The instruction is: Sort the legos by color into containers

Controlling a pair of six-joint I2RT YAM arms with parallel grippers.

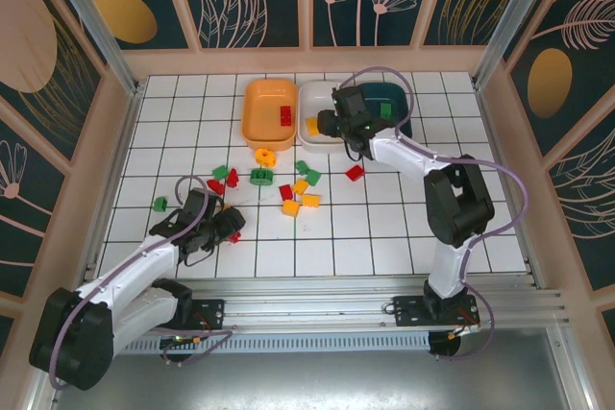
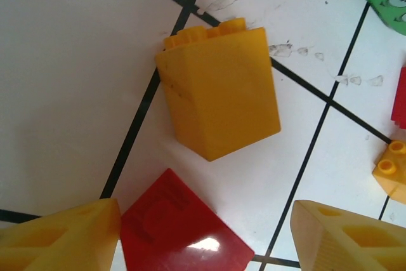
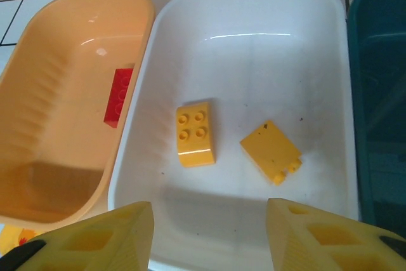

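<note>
My left gripper (image 2: 203, 239) is low over the tiles and open, and a red lego (image 2: 181, 230) lies flat between its fingers, close against the left finger (image 2: 57, 236) and apart from the right one. A yellow lego (image 2: 219, 90) lies just beyond it. My right gripper (image 3: 209, 233) hangs open and empty over the white container (image 3: 254, 49), where two yellow legos (image 3: 195, 134) (image 3: 271, 150) lie. The orange container (image 3: 63, 125) holds a red lego (image 3: 118, 96). The dark teal container (image 3: 380, 93) is to the right. From above, the left gripper (image 1: 233, 226) sits by the loose pile.
Loose legos lie scattered on the white tiles in front of the containers: a green one (image 1: 260, 177), a yellow ring (image 1: 264, 156), a red one (image 1: 355, 173), a yellow one (image 1: 310, 201) and a green one (image 1: 160, 204) at the left. Patterned walls enclose the table.
</note>
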